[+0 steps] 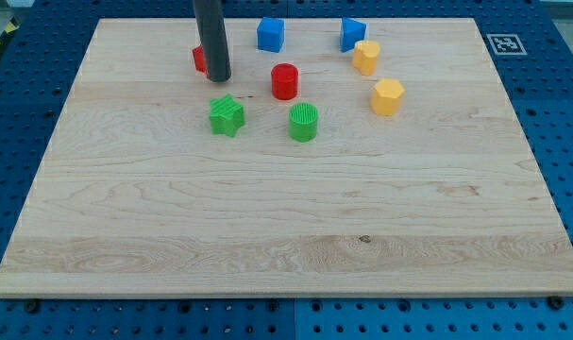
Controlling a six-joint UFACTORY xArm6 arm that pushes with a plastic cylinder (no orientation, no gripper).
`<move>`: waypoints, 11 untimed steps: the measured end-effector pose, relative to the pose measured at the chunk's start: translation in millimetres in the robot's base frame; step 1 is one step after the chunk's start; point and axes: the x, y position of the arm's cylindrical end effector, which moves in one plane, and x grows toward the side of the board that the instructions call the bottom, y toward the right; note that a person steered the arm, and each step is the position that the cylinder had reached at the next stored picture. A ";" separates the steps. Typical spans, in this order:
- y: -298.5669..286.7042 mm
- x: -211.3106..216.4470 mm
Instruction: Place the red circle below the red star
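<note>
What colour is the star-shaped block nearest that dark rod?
Red; the red star peeks out behind the rod in the camera view.

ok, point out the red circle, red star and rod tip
red circle (284,81): camera view, on its front side.
red star (198,59): camera view, on the sliver showing left of the rod.
my tip (219,78): camera view, on the rod's lower end, right beside the red star.

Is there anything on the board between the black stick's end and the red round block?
No. In the camera view, only bare wood lies between my tip and the red circle. The red star peeks out behind the rod.
</note>
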 end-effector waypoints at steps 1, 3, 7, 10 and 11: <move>4.5 -0.7; 43.4 -0.7; 69.9 -31.5; 115.8 -15.0; 128.5 2.6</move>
